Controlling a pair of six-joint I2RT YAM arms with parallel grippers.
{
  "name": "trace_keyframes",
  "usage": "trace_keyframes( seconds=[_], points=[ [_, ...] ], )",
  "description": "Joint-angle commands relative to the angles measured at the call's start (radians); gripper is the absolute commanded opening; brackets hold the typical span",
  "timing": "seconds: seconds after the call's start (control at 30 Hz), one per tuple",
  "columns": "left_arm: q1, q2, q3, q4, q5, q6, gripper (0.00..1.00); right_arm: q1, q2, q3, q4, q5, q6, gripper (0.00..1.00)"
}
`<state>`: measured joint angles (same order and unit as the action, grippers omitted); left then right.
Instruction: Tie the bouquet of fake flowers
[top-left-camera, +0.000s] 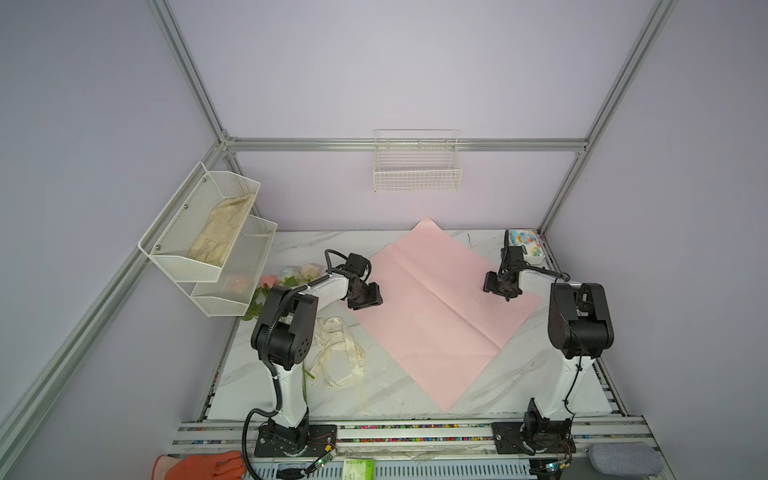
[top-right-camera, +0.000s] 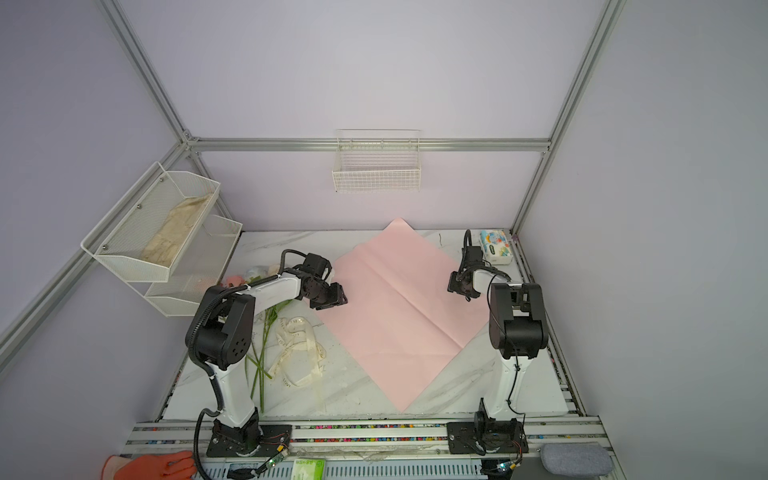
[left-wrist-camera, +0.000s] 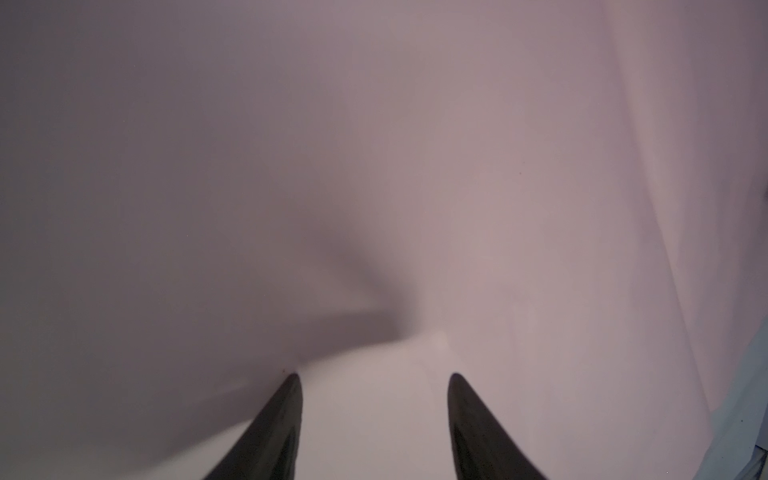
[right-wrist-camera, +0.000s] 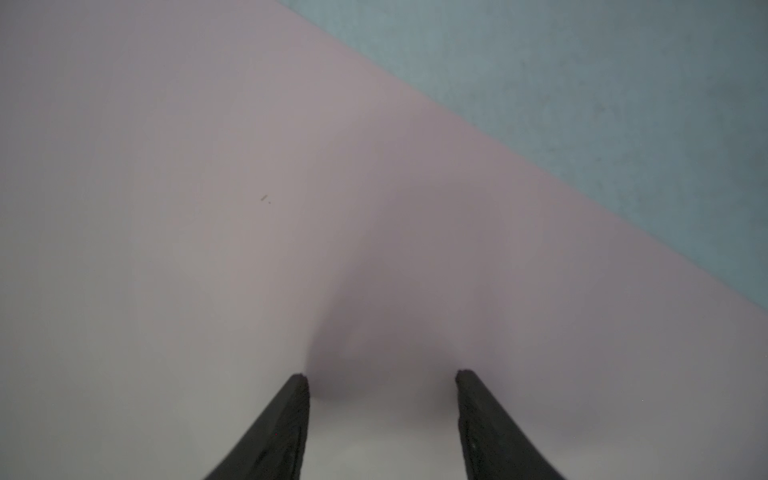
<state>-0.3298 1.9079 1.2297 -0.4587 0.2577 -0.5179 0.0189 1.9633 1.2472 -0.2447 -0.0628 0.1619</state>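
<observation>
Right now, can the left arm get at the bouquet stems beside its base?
Probably yes. The left gripper hangs open and empty over the pink paper, and the bouquet lies uncovered; only the arm's own elbow overhangs its stems, so reaching back looks tight.

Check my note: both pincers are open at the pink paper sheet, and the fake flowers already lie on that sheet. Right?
One thing is wrong: both top views show the fake flowers lying off the pink paper sheet, on the marble table left of it. The left pincer and right pincer are open at the sheet.
</observation>
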Motion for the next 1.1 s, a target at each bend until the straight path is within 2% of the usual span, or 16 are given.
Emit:
trace_keyframes(
  seconds=[0.0, 0.1, 0.2, 0.27, 0.33, 0.4, 0.53, 0.73, 0.87, 1.07],
  points=[
    [-0.018, -0.047, -0.104, 0.03, 0.013, -0.049, 0.54, 0.001, 0.034, 0.013, -0.045, 0.017, -0.037, 0.59],
    [-0.02, -0.083, -0.144, 0.041, 0.002, -0.071, 0.52, 0.001, 0.018, 0.001, -0.007, -0.012, -0.072, 0.59],
    [-0.025, -0.143, -0.157, 0.045, 0.003, -0.073, 0.53, 0.001, 0.018, 0.04, -0.051, -0.025, -0.081, 0.59],
    [-0.025, -0.202, -0.142, 0.039, -0.004, -0.065, 0.53, 0.002, -0.023, 0.036, -0.037, -0.077, -0.069, 0.59],
    [-0.025, -0.256, -0.114, 0.0, -0.05, -0.044, 0.55, 0.008, -0.074, 0.035, -0.02, -0.155, -0.057, 0.59],
    [-0.016, -0.305, -0.082, -0.078, -0.14, -0.032, 0.55, 0.032, -0.117, 0.033, -0.009, -0.235, -0.046, 0.59],
    [0.029, -0.384, -0.059, -0.246, -0.338, -0.011, 0.55, 0.151, -0.173, 0.015, 0.022, -0.305, -0.013, 0.58],
    [0.158, -0.47, -0.103, -0.405, -0.492, 0.059, 0.49, 0.364, -0.173, 0.015, 0.075, -0.326, 0.056, 0.54],
    [0.259, -0.465, -0.131, -0.411, -0.459, 0.105, 0.48, 0.446, -0.146, 0.037, 0.108, -0.341, 0.073, 0.52],
    [0.322, -0.342, -0.066, -0.441, -0.432, 0.166, 0.33, 0.475, -0.1, 0.087, 0.086, -0.354, 0.074, 0.5]
  ],
)
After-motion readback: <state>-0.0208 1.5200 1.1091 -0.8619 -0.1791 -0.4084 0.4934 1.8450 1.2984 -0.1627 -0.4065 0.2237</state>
